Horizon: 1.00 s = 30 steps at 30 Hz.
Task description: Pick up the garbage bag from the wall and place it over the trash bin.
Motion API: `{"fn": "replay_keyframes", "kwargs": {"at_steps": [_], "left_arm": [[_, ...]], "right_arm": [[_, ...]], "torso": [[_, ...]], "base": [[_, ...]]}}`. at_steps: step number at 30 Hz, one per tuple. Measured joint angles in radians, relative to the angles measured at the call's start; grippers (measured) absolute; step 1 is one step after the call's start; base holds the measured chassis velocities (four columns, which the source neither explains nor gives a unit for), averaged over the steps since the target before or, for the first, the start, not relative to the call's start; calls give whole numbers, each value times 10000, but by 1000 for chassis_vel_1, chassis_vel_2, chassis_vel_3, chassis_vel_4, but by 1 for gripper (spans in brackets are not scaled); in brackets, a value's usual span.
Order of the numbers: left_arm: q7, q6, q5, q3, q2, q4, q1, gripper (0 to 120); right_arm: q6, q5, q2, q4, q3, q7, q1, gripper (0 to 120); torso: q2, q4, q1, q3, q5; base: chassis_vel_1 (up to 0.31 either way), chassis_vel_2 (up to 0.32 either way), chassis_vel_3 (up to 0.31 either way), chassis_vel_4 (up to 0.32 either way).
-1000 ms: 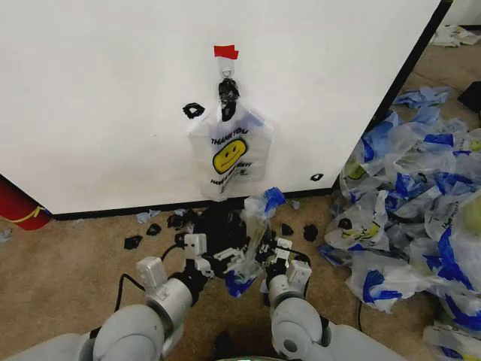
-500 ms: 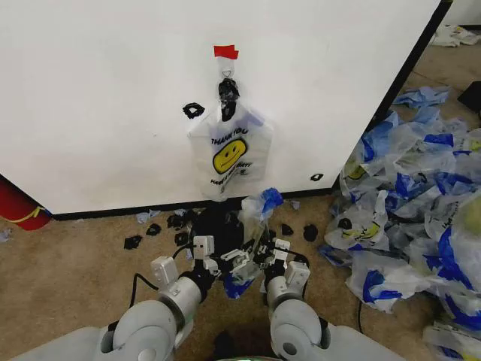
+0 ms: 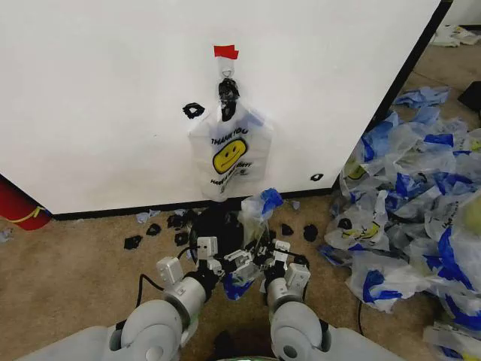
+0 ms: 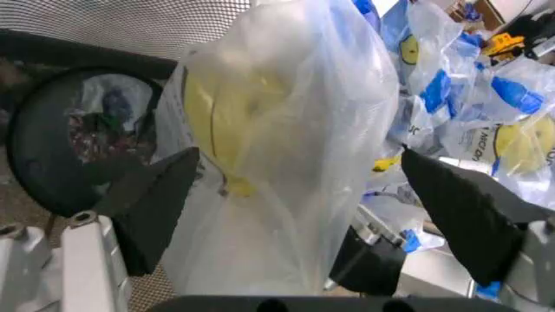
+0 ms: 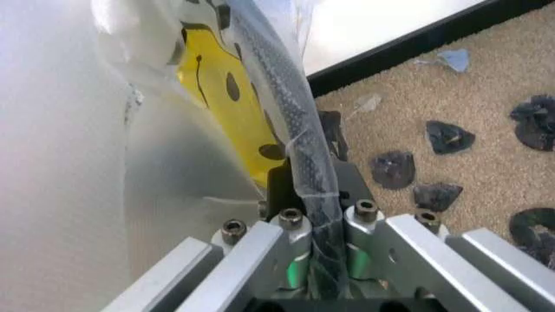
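Thin translucent plastic is pinched with the mesh rim in the right hand (image 5: 303, 273), its fingers pressed together on both. The left hand (image 4: 295, 188) is spread around the garbage bag (image 3: 252, 226), which stands over the trash bin (image 3: 214, 222), long axis upright, blue handles up. A second smiley bag (image 3: 229, 154) hangs on the wall (image 3: 98, 98). Risk: tugging tears the film or tips the bin.
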Motion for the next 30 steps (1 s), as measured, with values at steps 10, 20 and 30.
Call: {"fn": "replay_keyframes", "kwargs": {"at_steps": [10, 20, 30], "left_arm": [[-40, -2, -46, 355, -331, 246, -376, 71], [-44, -39, -33, 358, -279, 290, -337, 32], [-61, -74, -10, 67, 84, 157, -170, 0]], "right_arm": [[13, -41, -21, 21, 67, 0, -24, 0], [53, -187, -58, 24, 161, -58, -159, 0], [92, -224, -107, -5, 188, -104, -172, 0]], "torso": [[0, 0, 0, 0, 0], [0, 0, 0, 0, -2], [0, 0, 0, 0, 0]], "base": [[0, 0, 0, 0], [0, 0, 0, 0], [0, 0, 0, 0]]}}
